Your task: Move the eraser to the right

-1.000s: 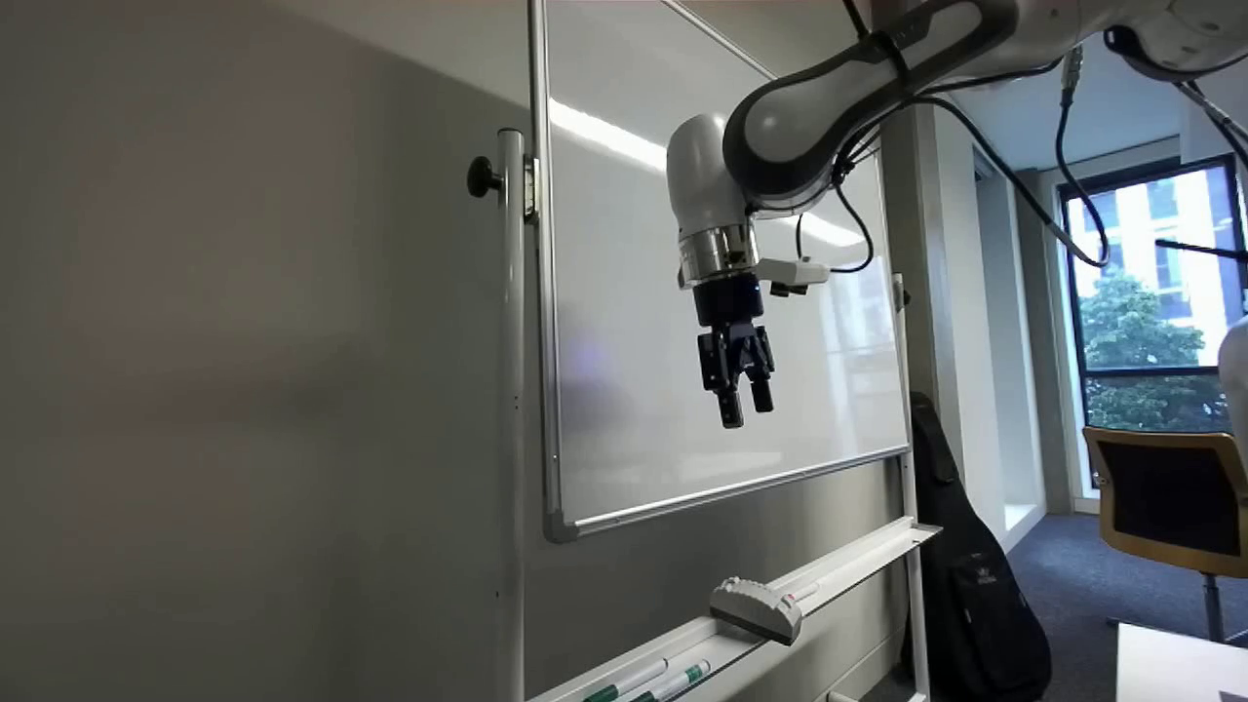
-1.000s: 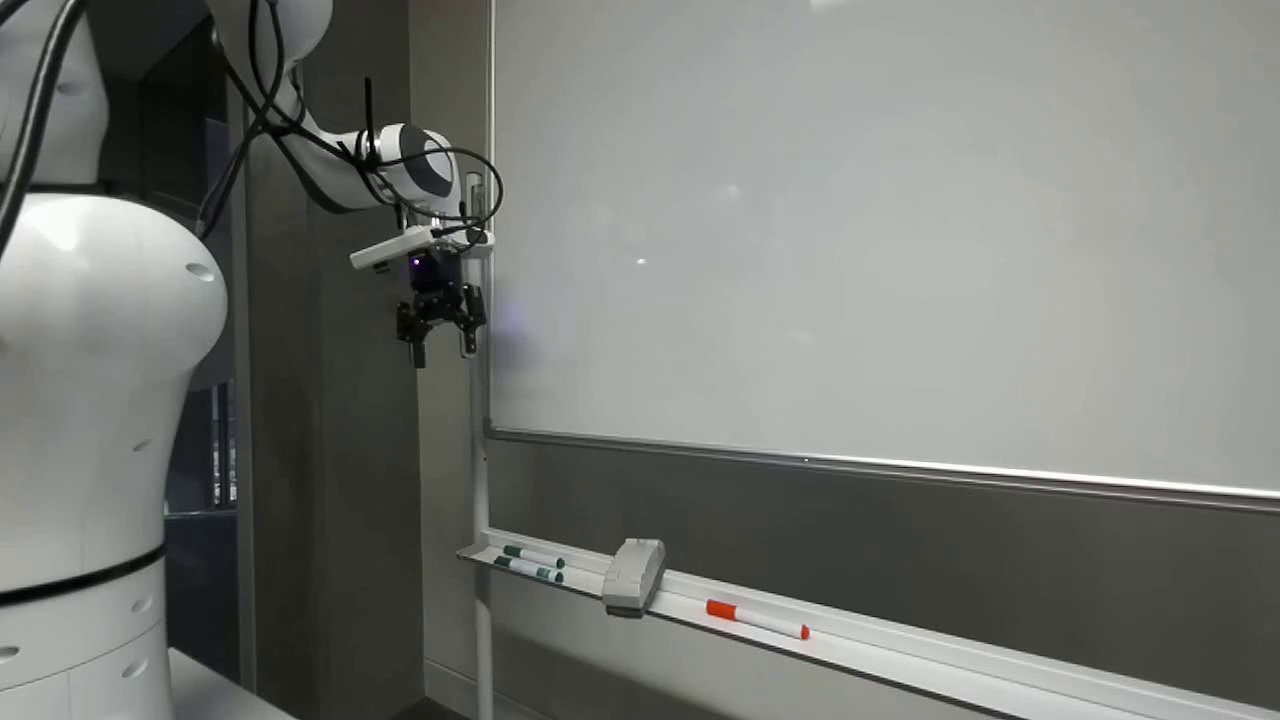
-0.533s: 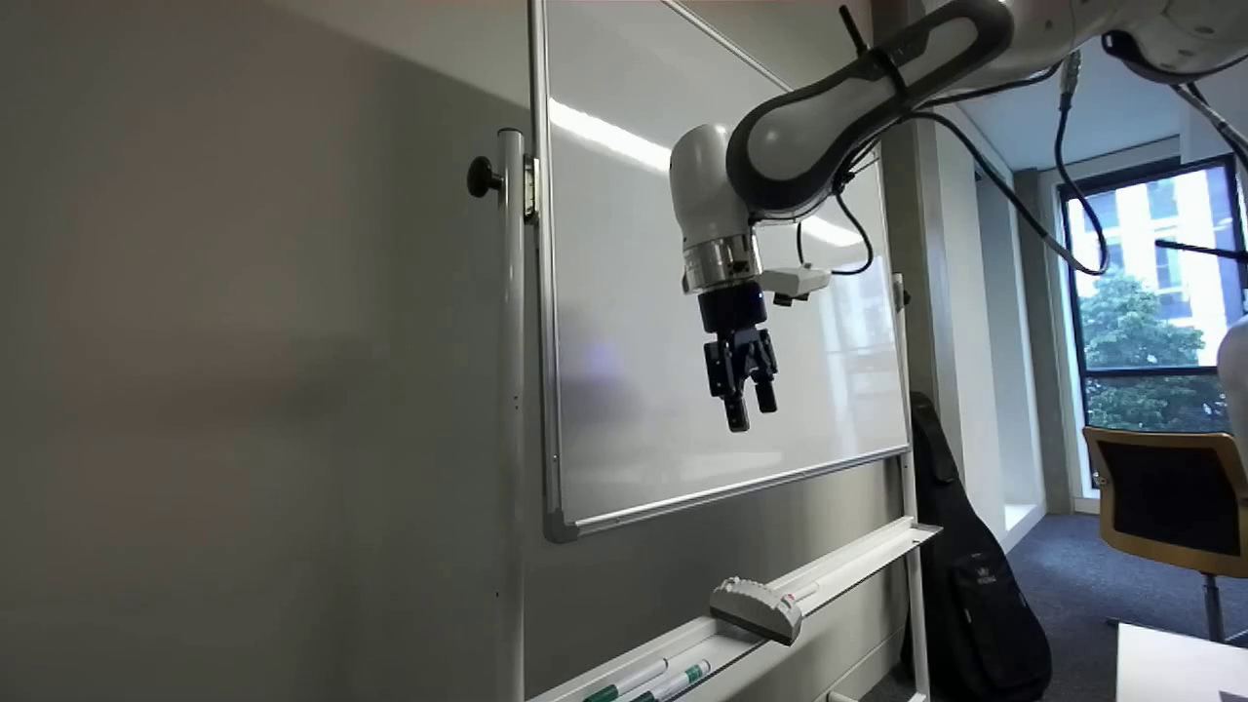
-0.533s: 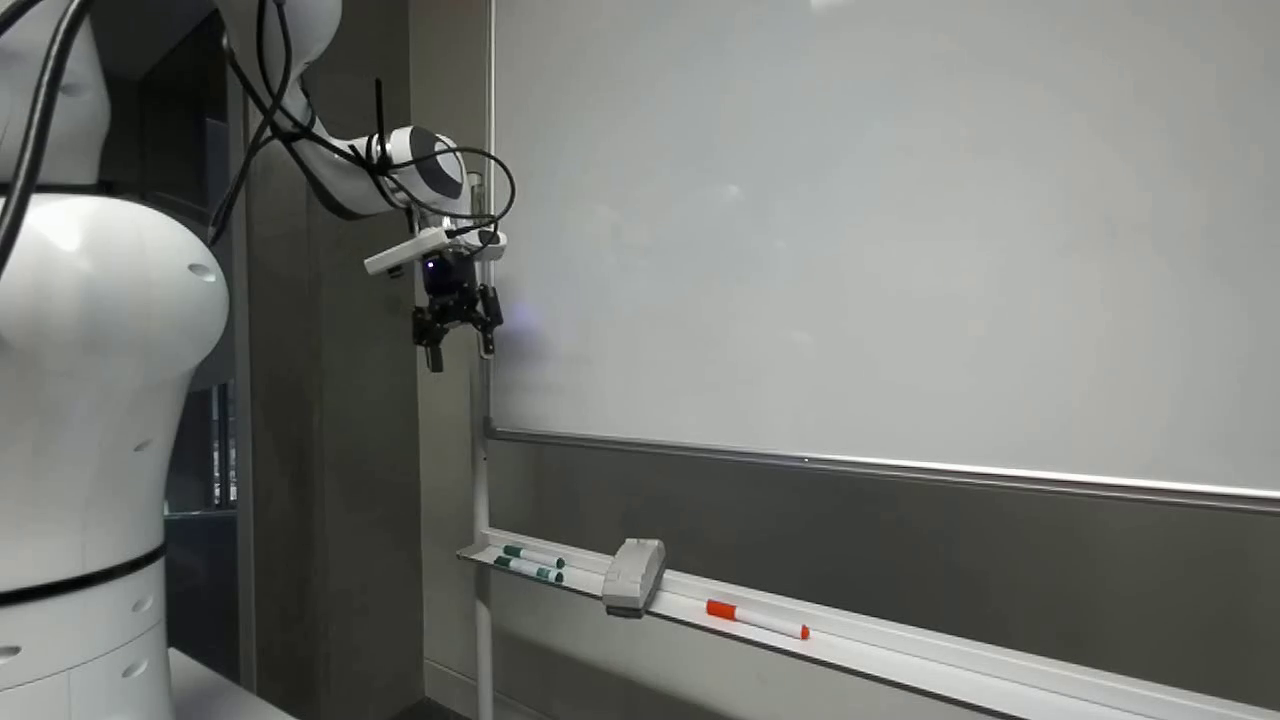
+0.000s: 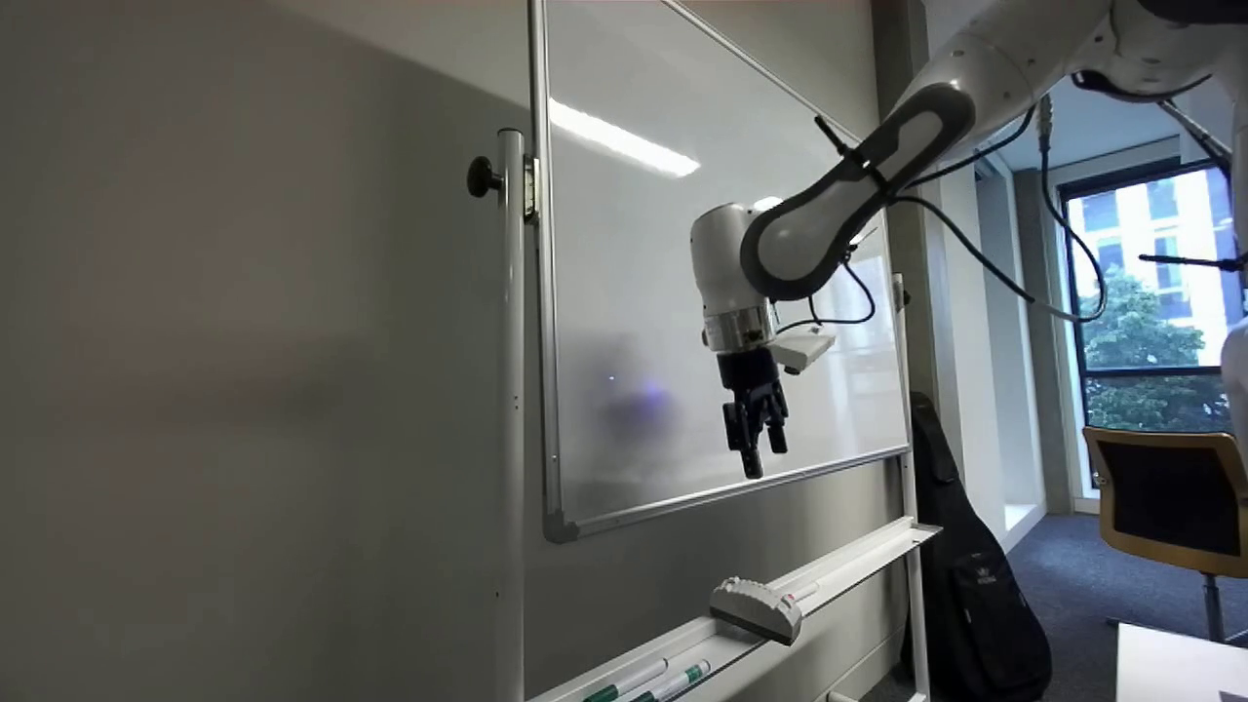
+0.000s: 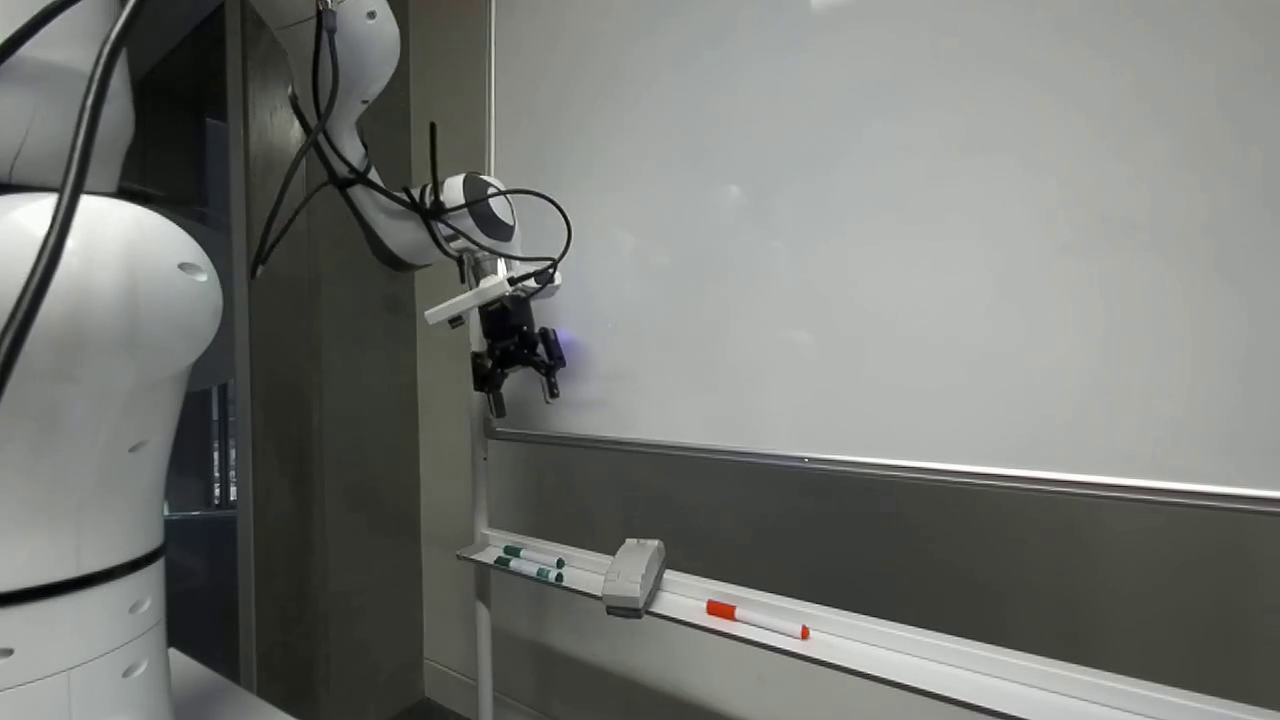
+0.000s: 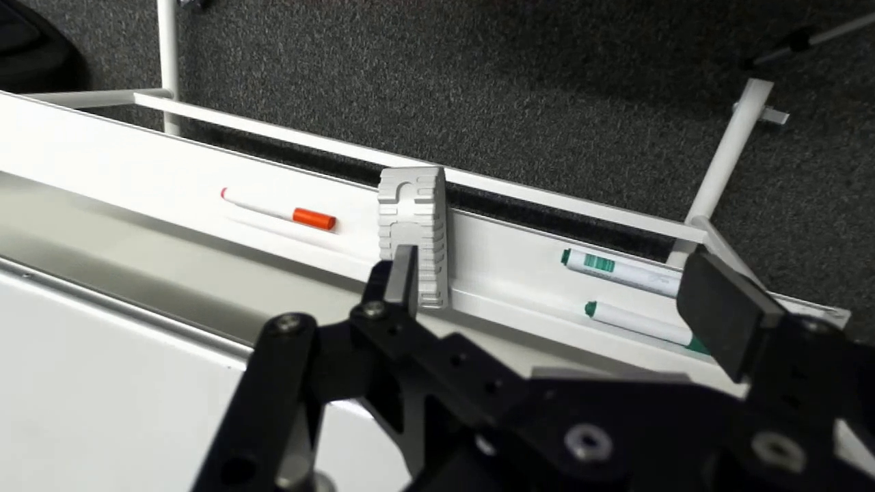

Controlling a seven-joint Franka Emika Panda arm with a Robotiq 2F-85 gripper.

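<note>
The eraser, a pale grey oblong block with a ridged back, lies across the whiteboard's tray. It shows in both exterior views (image 5: 756, 606) (image 6: 634, 577) and in the wrist view (image 7: 411, 205). It overhangs the tray's front edge. My gripper is open and empty, pointing down in front of the board's lower part. It shows in both exterior views (image 5: 765, 458) (image 6: 524, 405), well above the tray and apart from the eraser. In the wrist view the gripper (image 7: 554, 294) has its fingers wide apart; the left finger covers part of the eraser's lower end.
The white tray (image 6: 900, 668) runs below the whiteboard (image 6: 850, 250). Two green-capped markers (image 7: 618, 270) (image 7: 639, 322) lie on one side of the eraser. An orange-capped marker (image 7: 273, 208) lies on the other side. The board's lower frame (image 6: 900, 472) juts between board and tray.
My gripper has moved down and to the right in both exterior views, closer to the tray, and has stayed open. The eraser and markers have not moved.
</note>
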